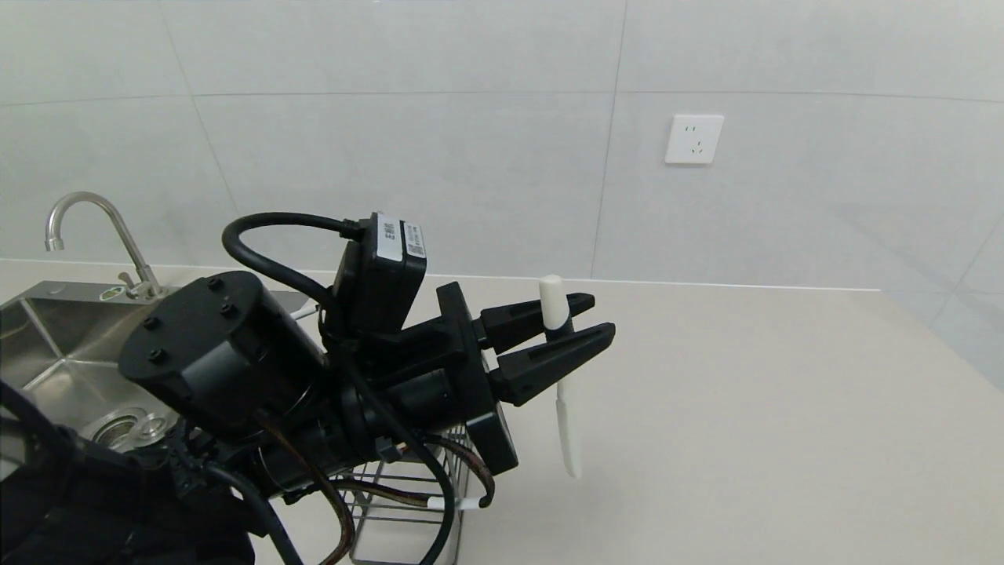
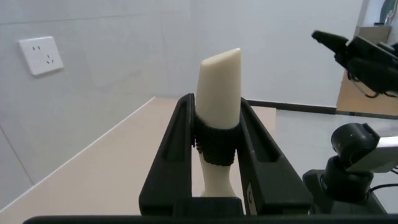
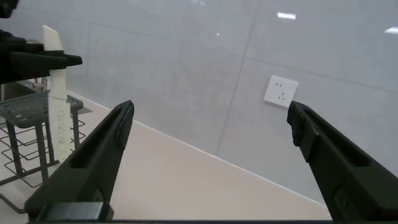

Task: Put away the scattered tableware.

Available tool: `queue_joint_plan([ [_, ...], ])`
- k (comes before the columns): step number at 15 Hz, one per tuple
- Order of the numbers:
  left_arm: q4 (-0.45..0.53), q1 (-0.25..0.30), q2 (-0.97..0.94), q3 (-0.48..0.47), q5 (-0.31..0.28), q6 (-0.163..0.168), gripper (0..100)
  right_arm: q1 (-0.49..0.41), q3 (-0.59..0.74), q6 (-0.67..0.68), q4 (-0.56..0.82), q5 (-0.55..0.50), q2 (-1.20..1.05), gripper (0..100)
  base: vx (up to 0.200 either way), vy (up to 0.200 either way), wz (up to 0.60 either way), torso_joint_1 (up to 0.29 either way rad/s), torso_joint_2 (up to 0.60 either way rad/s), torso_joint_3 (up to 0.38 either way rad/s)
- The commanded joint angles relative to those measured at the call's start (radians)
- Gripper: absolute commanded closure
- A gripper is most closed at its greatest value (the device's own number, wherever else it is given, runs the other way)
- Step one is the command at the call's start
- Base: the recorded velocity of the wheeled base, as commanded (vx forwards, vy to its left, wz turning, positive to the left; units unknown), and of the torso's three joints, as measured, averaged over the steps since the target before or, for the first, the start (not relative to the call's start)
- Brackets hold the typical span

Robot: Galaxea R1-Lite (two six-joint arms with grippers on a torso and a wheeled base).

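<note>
Bright, even overhead light; lamp glare spots the wall. The steel sink at nine o'clock gleams; tile lines bow near edges.

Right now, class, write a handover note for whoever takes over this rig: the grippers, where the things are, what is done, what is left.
Left gripper: shut on the white utensil, which it holds upright in the air, thick end up and thin end down.
Right gripper: open, holding nothing, raised above the counter.
Things: the wire rack stands on the counter near the sink. The utensil hangs over the counter beside the rack, not in it.
Done: the utensil is off the counter and gripped.
Left: probably lower it into the rack and release it.
</note>
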Motion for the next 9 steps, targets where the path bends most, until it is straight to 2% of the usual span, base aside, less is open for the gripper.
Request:
queue_joint_plan([
  [1,0.004,0.008,-0.026,-0.001,0.0,0.001,100,-0.079,-0.008,-0.009,0.194,0.003,-0.295,0,0.0,0.0,0.0,0.0,0.0,0.0],
  [3,0.0,0.015,-0.028,0.004,0.0,0.003,100,-0.055,0.034,-0.029,0.227,0.007,-0.331,0,0.0,0.0,0.0,0.0,0.0,0.0],
  [4,-0.001,0.021,-0.029,0.002,0.0,0.003,100,-0.05,0.04,-0.031,0.286,0.001,-0.361,0,0.0,0.0,0.0,0.0,0.0,0.0],
  [5,-0.001,0.024,-0.029,0.002,0.0,0.003,100,-0.052,0.04,-0.029,0.37,-0.042,-0.366,0,0.0,0.0,0.0,0.0,0.0,0.0],
  [7,-0.003,0.024,-0.031,-0.001,0.0,0.003,100,-0.053,0.04,-0.026,0.582,-0.239,-0.367,0,0.0,0.0,0.0,0.0,0.0,0.0],
  [9,-0.013,0.025,-0.048,0.004,0.0,0.018,100,-0.053,0.04,-0.009,0.714,-0.327,-0.367,0,0.0,0.0,0.0,0.0,0.0,0.0],
])
